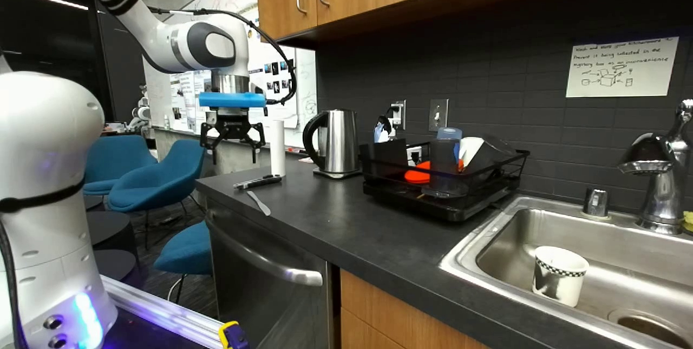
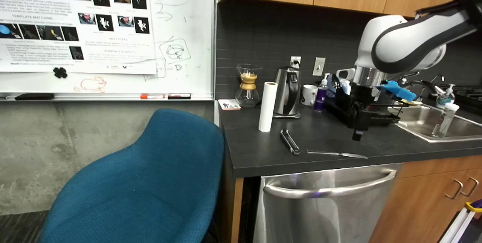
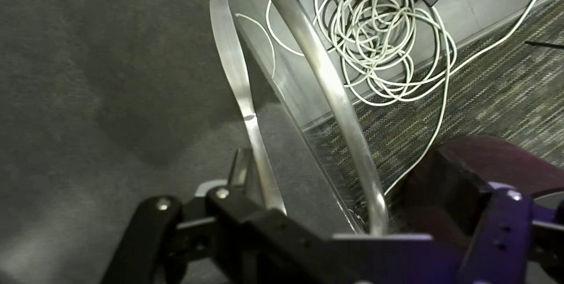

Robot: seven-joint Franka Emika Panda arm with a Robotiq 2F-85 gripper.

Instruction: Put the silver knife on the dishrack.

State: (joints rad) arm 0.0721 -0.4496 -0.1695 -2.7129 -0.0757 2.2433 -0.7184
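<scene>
I have my gripper (image 1: pixel 234 154) up in the air, spread wide. In an exterior view, the silver table knife (image 1: pixel 259 203) lies flat at the gripper's five o'clock, near the edge of the dark counter (image 1: pixel 346 213) — and the black wire dish rack (image 1: pixel 449 209) sits at the knife's three o'clock, near the steel kettle (image 1: pixel 341 143).

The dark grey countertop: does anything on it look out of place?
The slim silver metal knife lies loose, its broad end close to the front edge of the dark grey countertop, so it might be knocked off. Near the knife, a long black-and-silver tool, perhaps a box cutter, seems odd for a kitchen.
</scene>
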